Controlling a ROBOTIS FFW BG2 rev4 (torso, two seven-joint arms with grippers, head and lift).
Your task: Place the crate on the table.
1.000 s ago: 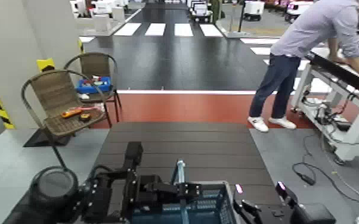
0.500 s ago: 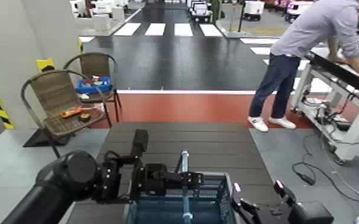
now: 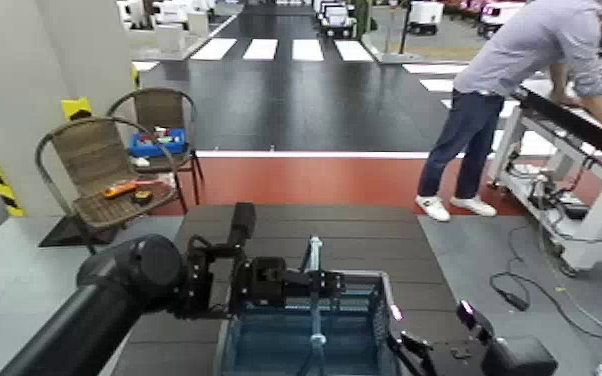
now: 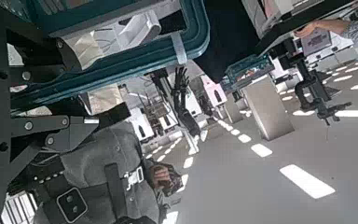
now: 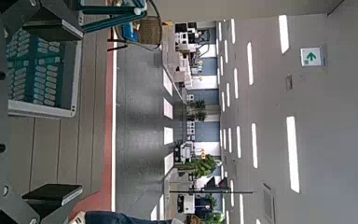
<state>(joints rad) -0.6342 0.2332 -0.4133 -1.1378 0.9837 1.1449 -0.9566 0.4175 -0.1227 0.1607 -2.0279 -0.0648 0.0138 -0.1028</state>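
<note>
Left pincer (image 3: pixel 310 284) clamped on crate (image 3: pixel 385 318) handle, right pincer (image 3: pixel 435 345) spread, table (image 3: pixel 365 240) below

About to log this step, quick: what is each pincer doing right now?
Left pincer: closed on the crate at its centre handle, over the table.
Right pincer: beside the crate's right side; open.

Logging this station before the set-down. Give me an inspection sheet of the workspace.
Surface: dark slatted table, far part bare.
Job's things: grey-blue crate over the table's near edge; contact with it cannot be told.
Clutter: nothing seen on the table.
Grippers: left gripper at the crate's teal centre handle; right gripper beside the crate's right rim.
Cables: black cables on the floor, right.
Surroundings: two wicker chairs holding tools; person bent over a workbench.
</note>
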